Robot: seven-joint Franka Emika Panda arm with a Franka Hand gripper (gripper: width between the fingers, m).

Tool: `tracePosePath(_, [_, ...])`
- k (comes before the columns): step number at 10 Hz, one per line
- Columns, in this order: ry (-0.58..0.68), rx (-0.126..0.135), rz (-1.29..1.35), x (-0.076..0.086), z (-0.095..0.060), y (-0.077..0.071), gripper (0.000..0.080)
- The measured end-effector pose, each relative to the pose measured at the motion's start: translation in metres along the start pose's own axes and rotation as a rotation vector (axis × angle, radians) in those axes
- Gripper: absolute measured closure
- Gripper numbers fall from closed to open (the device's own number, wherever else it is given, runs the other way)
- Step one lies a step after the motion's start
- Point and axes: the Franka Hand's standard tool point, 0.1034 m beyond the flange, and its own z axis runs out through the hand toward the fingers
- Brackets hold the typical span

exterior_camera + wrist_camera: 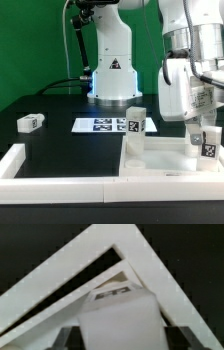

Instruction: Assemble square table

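The white square tabletop (165, 160) lies at the exterior view's right, rim up. One white leg (135, 124) with a tag stands upright at its far-left corner. My gripper (206, 138) is opening around another tagged white leg (208, 148), which stands upright at the tabletop's right corner. In the wrist view this leg (118, 314) fills the space between my dark fingers (72, 336), and the gripper (122, 341) points at the tabletop's corner rim (150, 258). A third leg (30, 122) lies loose on the black table at the left.
The marker board (100, 125) lies flat in the middle, in front of the robot base (112, 75). Low white wall bars (20, 160) run along the left and front edges of the work area. A black cable hangs behind.
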Motion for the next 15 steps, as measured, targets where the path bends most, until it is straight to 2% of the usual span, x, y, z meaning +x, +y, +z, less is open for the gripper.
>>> tracePosePath(1, [0.001, 0.000, -0.013, 0.000, 0.000, 0.000, 0.0485])
tracePosePath(2, [0.002, -0.001, -0.013, 0.001, 0.001, 0.000, 0.0285])
tracePosePath(3, [-0.004, 0.010, -0.040, 0.000, -0.002, -0.001, 0.0193])
tracePosePath(4, [-0.020, 0.029, -0.083, 0.001, -0.016, -0.002, 0.0193])
tracePosePath(5, [-0.036, 0.044, -0.117, 0.011, -0.033, -0.002, 0.0157])
tracePosePath(7, [-0.051, 0.061, -0.161, 0.020, -0.052, -0.012, 0.0151])
tracePosePath(9, [-0.044, 0.055, -0.168, 0.020, -0.046, -0.008, 0.0150])
tracePosePath(13, [-0.042, 0.054, -0.168, 0.021, -0.045, -0.007, 0.0150])
tracePosePath(14, [-0.043, 0.061, -0.193, 0.022, -0.047, -0.009, 0.0150])
tracePosePath(15, [-0.054, 0.100, -0.316, 0.036, -0.063, -0.013, 0.0150])
